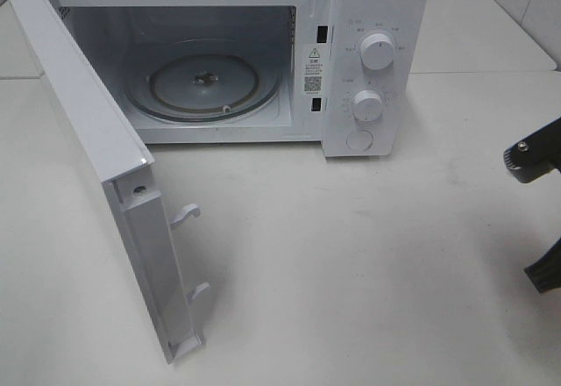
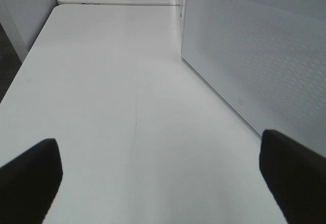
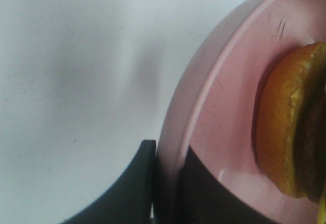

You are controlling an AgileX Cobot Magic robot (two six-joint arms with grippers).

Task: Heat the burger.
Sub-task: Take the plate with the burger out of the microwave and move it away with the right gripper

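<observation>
The burger shows only in the right wrist view, where its golden-brown bun sits on a round pink plate. The right gripper is closed on the rim of that plate, one dark finger on the outside of the rim and the other on the plate's inner surface. In the high view neither burger nor plate can be seen; only dark parts of the right arm reach in at the right edge, well apart from the microwave.

The white microwave stands at the back of the white table with its door swung wide open towards the front left. Inside, the glass turntable lies bare. A warning label with a triangle sign, small print and a square code is stuck on the frame beside the cavity; its text is too small to read. The control panel has two round white knobs one above the other and a round button below; the markings around the knobs cannot be read.

The left gripper is wide open and holds nothing, its dark fingertips above bare tabletop beside the perforated outer face of the door.
</observation>
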